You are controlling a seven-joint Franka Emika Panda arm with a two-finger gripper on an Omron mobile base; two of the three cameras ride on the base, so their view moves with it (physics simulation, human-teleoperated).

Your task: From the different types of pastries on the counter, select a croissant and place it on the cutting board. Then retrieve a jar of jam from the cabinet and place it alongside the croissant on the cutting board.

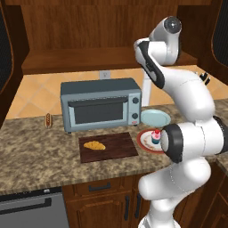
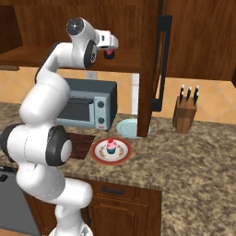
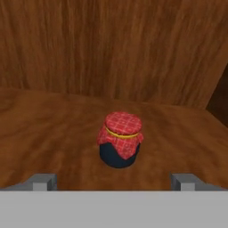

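— Scanning the counter [image 1: 40,147] from the left, what stands there?

— A hot-dog bun [image 1: 48,119] at the far left, then the toaster oven [image 1: 100,103]. Just in front of it lies the cutting board [image 1: 108,146], with the croissant [image 1: 94,145] on its left half. Right of the board sits a red plate [image 2: 110,151] carrying the cupcake [image 2: 110,145], a pale blue plate [image 1: 156,118] behind it, and a knife block [image 2: 185,113] far right.

— And the jar?

— The jar [image 3: 120,139] stands upright on the cabinet [image 3: 111,49] shelf, alone, with the panelled back behind it. An open cabinet door [image 2: 150,69] hangs just right of the hand.

— The gripper [image 3: 114,180]?

— Up at shelf level, fingers [image 3: 42,181] spread wide, the jar ahead between them, untouched.
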